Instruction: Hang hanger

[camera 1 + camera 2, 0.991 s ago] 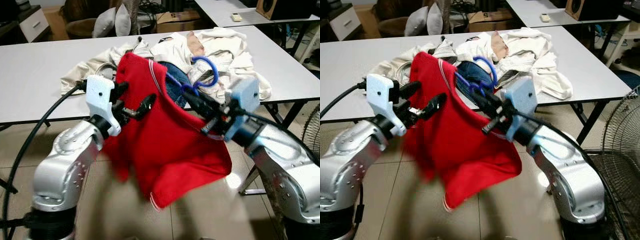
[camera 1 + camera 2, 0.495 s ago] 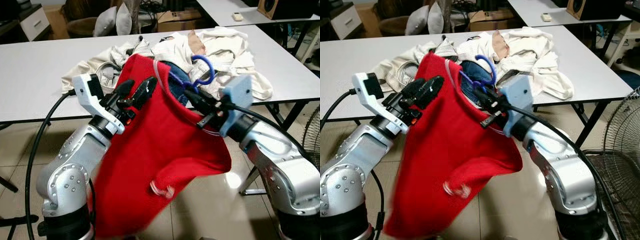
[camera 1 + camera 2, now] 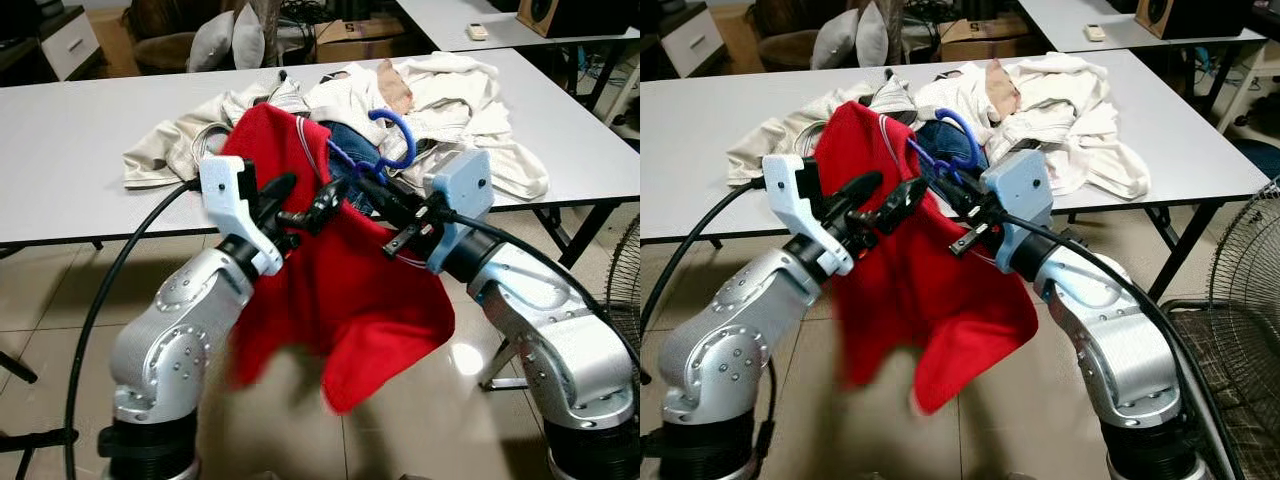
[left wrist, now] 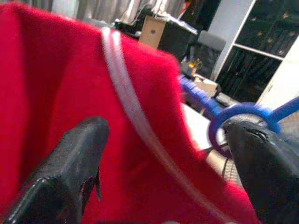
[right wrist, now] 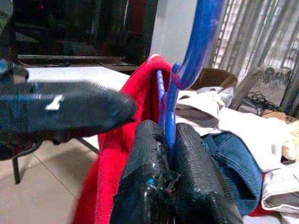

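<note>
Blue hanger (image 3: 392,140) pinched between the right gripper (image 5: 169,154) jaws.
The red garment (image 3: 345,290) is draped beneath the hanger; the left gripper (image 3: 305,202), jaws spread, is held just beside it.

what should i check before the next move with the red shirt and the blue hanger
1. Right gripper grip on the blue hanger: ok, fingers closed on its stem.
2. Left gripper free to work: ok, fingers open, holding nothing, at the red shirt.
3. Shirt seated on the hanger: cannot tell; one shoulder peaks up, the rest droops below the arms, and the hanger's arms are hidden by cloth.
4. Hook free: ok, it stands above the collar.
5. Shirt separate from the clothes pile on the white table: cannot tell.
</note>
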